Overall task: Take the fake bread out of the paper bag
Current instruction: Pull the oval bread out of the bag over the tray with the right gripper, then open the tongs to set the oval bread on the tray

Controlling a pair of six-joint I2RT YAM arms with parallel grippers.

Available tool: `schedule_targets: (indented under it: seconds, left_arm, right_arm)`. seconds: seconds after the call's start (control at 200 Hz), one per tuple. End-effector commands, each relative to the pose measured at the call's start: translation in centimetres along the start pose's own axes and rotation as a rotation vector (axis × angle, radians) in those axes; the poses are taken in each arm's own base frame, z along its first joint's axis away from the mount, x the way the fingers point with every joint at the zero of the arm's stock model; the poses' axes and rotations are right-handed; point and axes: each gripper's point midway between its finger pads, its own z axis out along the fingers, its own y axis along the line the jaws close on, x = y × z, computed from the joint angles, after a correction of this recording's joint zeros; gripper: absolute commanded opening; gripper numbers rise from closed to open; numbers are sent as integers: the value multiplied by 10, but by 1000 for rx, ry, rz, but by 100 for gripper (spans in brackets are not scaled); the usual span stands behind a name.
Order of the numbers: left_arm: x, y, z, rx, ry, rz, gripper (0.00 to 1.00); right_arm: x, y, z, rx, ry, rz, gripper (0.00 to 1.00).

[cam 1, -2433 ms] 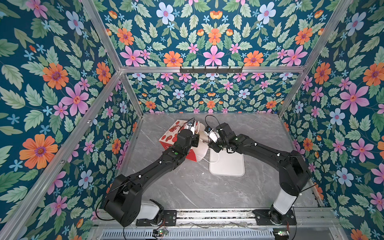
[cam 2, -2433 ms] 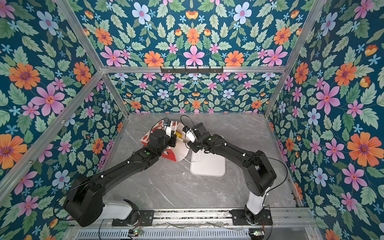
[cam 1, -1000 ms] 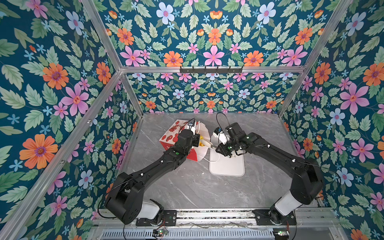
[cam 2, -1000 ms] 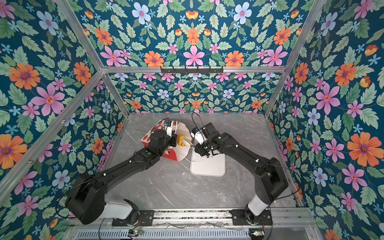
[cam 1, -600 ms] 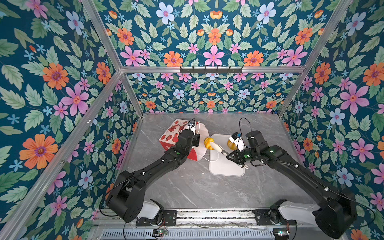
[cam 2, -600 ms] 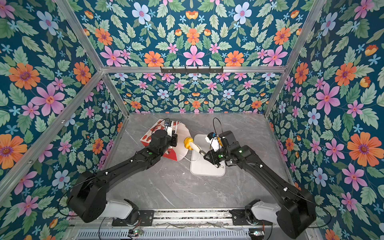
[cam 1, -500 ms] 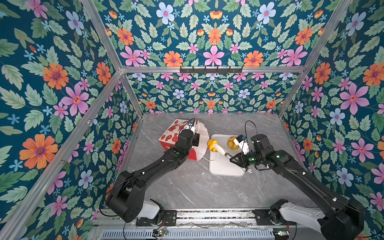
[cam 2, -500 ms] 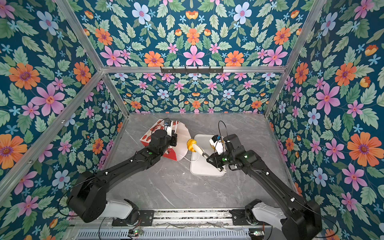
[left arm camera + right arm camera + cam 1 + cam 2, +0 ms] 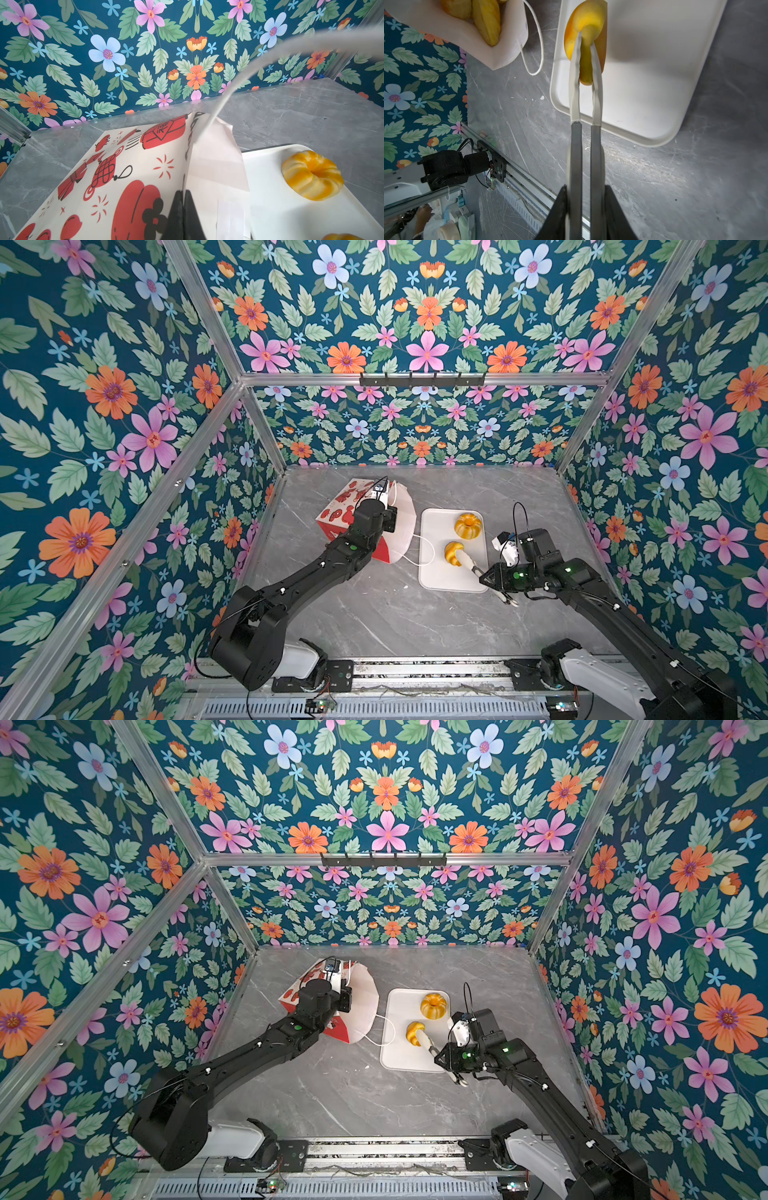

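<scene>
Yellow bread (image 9: 588,19) in tongs (image 9: 575,145) beyond R pincer (image 9: 585,193) gripping them; L pincer (image 9: 182,194) pinches bag (image 9: 135,166).

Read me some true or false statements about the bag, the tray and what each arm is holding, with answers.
1. The left hand is shut on the edge of the paper bag. True.
2. The right hand grips bread directly. False: it holds tongs, whose tips clasp a yellow pastry.
3. A ring-shaped pastry lies on the white tray. True.
4. The bag is empty. False: pastries show inside it in the right wrist view.
</scene>
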Motion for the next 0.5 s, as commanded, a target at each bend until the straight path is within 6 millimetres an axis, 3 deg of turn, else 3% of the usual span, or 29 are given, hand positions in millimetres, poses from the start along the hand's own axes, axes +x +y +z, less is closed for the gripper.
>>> schedule_targets:
  seconds: [0.0, 0.255, 0.495]
  left_arm:
    - [-5, -2, 1, 13, -20, -12, 0]
    - [-5, -6, 4, 27, -21, -13, 0]
    - [-2, -8, 6, 33, -14, -12, 0]
  right_arm:
    - [2, -3, 3, -17, 22, 79, 21]
    - [8, -33, 4, 44, 38, 216, 24]
    - [11, -43, 0, 108, 31, 232, 37]
